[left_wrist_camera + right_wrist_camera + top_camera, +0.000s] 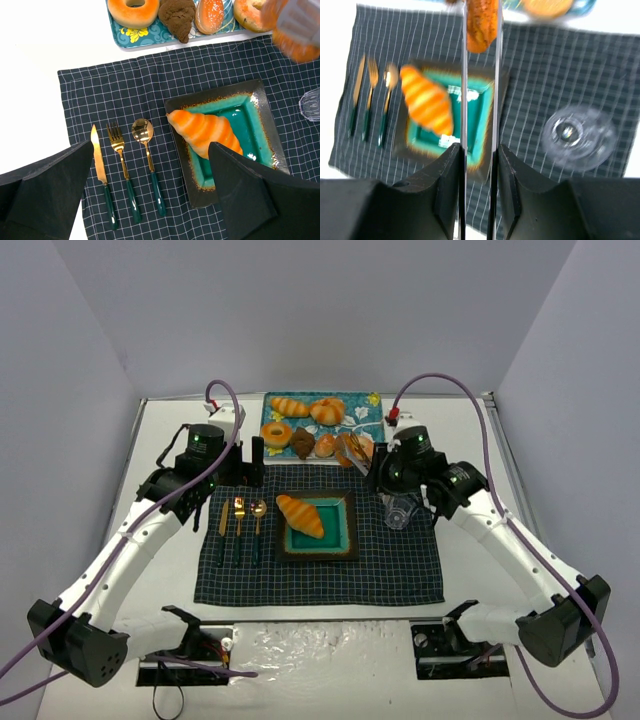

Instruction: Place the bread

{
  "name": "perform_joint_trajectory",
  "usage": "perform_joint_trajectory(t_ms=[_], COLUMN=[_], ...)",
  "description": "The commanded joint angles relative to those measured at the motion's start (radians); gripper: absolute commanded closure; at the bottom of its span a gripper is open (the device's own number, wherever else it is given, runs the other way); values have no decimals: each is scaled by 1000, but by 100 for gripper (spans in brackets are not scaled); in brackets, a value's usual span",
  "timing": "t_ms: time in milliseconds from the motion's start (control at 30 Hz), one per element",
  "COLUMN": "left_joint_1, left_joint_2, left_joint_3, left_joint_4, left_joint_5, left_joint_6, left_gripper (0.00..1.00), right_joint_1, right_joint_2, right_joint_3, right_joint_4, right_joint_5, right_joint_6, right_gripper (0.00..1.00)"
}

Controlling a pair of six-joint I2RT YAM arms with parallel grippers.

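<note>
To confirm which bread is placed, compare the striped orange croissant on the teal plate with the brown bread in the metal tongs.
The striped orange croissant lies flat on the teal square plate; the brown bread hangs pinched between the tips of the metal tongs, off the plate. The croissant is bright orange with pale bands; the brown bread is darker and shows no bands. Both are elongated baked pieces.
</note>
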Motion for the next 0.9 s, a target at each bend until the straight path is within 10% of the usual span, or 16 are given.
perform_joint_trajectory(t_ms=[0, 867], left_joint_1=[-9, -9], left_joint_2=[-8, -2], left_joint_3=[16, 16], left_joint_4=[55, 55], left_joint_5=[-6, -1], left_joint_6=[8, 7], left_gripper=[3, 3], right_joint_1=[94, 228], right_joint_2=[-87, -283], right_joint_3=[-52, -369], right_joint_4=[14, 21], right_joint_5=[7, 111], right_joint_6=[51, 208], right_gripper=[98, 98])
